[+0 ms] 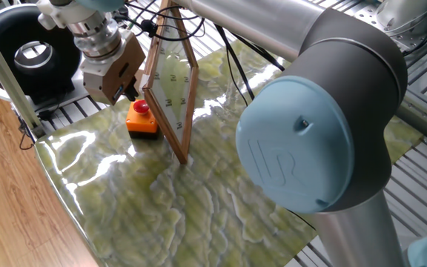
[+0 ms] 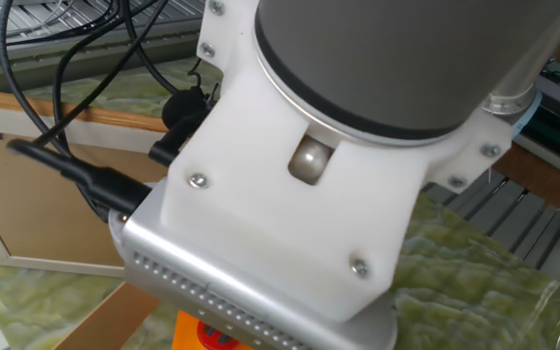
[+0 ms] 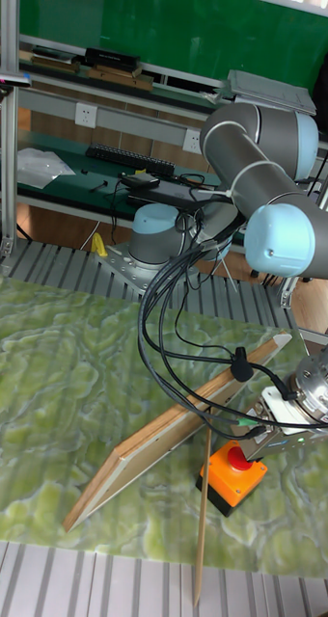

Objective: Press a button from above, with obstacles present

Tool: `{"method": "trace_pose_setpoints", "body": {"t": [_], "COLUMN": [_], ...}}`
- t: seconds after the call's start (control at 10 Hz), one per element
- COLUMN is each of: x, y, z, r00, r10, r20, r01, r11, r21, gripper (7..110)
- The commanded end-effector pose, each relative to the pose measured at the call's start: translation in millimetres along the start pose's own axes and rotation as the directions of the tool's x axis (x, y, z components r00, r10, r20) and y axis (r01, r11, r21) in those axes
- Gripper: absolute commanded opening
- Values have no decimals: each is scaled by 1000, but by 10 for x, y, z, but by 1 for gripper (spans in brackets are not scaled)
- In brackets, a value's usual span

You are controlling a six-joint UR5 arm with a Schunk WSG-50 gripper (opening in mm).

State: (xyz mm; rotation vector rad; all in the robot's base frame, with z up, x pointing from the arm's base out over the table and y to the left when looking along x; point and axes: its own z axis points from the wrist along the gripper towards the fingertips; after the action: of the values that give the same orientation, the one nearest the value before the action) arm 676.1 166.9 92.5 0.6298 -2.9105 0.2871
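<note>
Button [image 1: 141, 107] sits on its orange box [image 1: 143, 123] at the panel's [image 1: 170, 81] 9 o'clock; gripper [image 1: 130, 94] hangs just above, finger state impossible to tell.

The UR5 arm [image 1: 273, 30] is reaching across the table from its base [image 3: 159, 246], its grey links and light blue joint caps filling much of one fixed view. The gripper [image 1: 128, 89] is hanging at the far end under a ribbed silver wrist, pointing downward with a slight tilt. Its fingertips are not showing clearly in any view, and in the other fixed view the white and silver wrist housing [image 2: 290, 214] is blocking nearly everything.
</note>
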Motion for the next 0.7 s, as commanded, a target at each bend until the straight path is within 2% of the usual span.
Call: {"method": "trace_pose_setpoints", "body": {"t": [0.0,0.6], "x": [-11,-2], "y": [28,33], "z": [-34,-28], "r00": [1000,1000], "r10": [9,12], "r20": [-1,-5], "r01": [-9,-12], "r11": [1000,1000], "r21": [-12,-11], "gripper": [7,7]}}
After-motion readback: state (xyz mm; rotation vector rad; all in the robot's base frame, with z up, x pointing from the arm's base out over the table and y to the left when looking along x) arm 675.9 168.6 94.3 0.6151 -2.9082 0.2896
